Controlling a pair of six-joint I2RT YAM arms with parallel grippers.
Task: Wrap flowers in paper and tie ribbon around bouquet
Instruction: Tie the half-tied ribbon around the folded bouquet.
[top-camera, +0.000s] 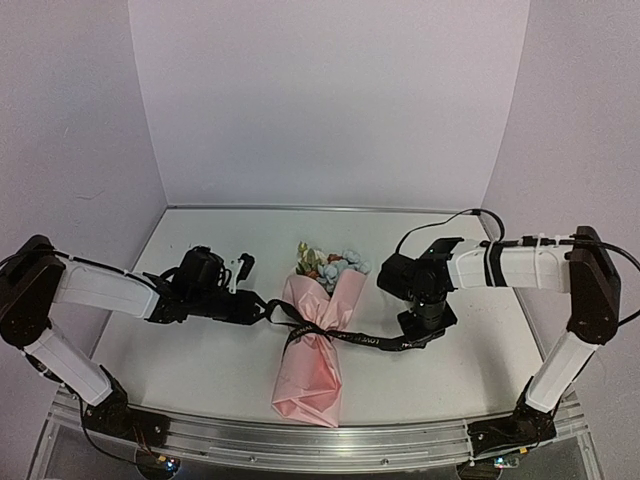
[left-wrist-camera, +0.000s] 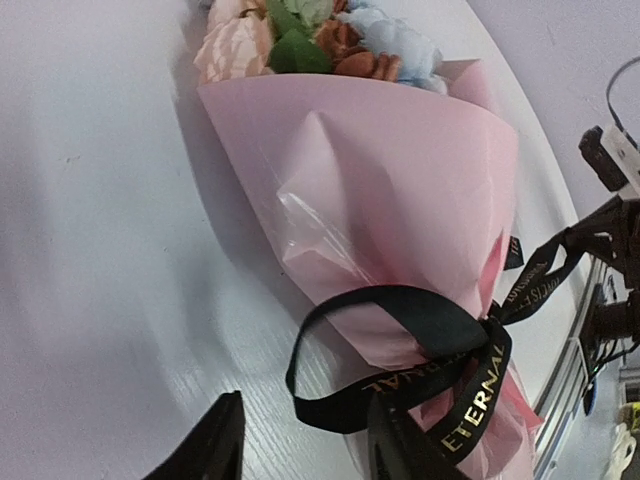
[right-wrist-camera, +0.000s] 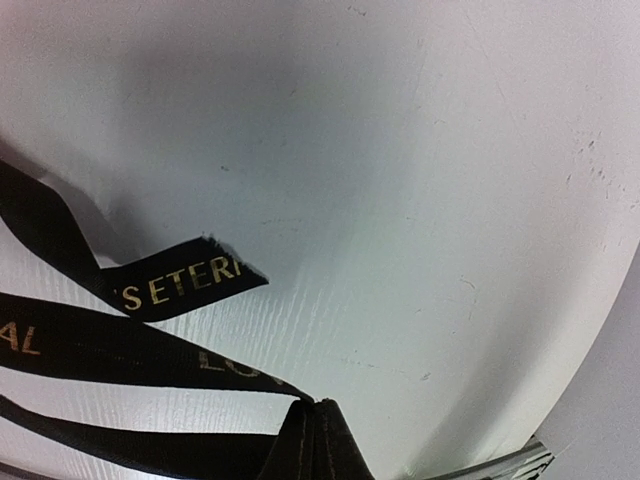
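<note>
Near edge: one metal rail runs along the bottom of the top view. Two arm bases sit on it, at lower left and lower right.
Table: one white table. Bare surface shows to the lower left and lower right of the bouquet, and beyond the flower heads up to the back wall.
Paper: one pink paper is rolled into a cone. Its narrow end lies close to the rail at bottom centre.
Bouquet: one bouquet lies flat at the centre of the frame, heads pointing away.
Ribbon: one black ribbon with gold lettering is tied round the cone's waist. One loop sticks out to the left and strands run off to the right.
Left gripper: the left gripper is just left of the waist. Its two fingers are apart, with the loop just ahead of them and not pinched.
Right gripper: the right gripper is to the right of the bouquet. Its tips are pressed together, clamped on the ribbon.
Flowers: the flowers show as blue, peach, rust and white heads at the cone's mouth. They are too small to count.
Hidden: the stems are inside the paper. The left wrist view cuts off the heads at its top edge. The right wrist view shows only ribbon and table.
Walls: three pale walls close in the left, right and far sides.
</note>
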